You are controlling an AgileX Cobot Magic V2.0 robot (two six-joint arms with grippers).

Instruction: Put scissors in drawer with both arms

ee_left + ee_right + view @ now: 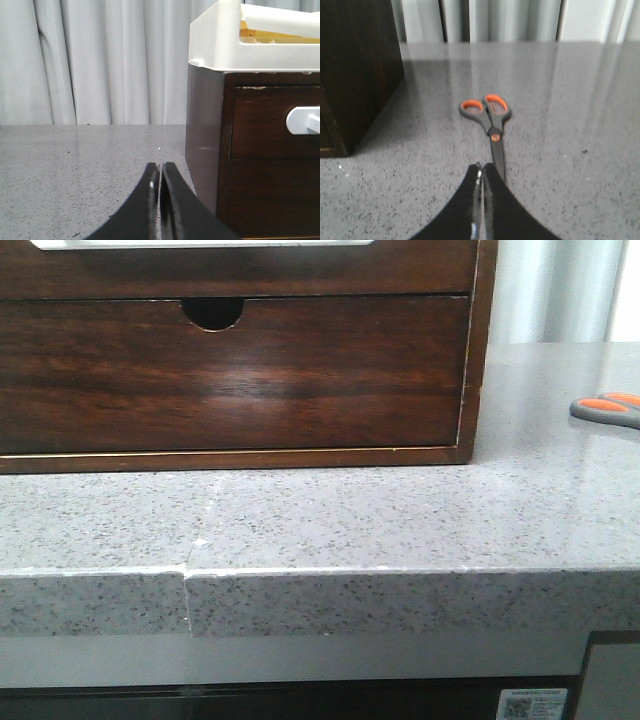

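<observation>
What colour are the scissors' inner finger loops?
Orange, inside grey handles of the small scissors; clearest in the right wrist view.

I see a staged lab-style test bench: a grey speckled stone countertop [400,530], pale curtains [100,60] as backdrop, and a QR-code label [532,705] below the counter edge.

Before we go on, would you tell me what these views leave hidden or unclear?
- Scissors: front view's right edge cuts off all but the handles.
- Scissor blade tips: right wrist view, hidden behind the right gripper.
- Drawer contents: front view, shut front hides them.
- Both arms: absent from the front view.
</observation>
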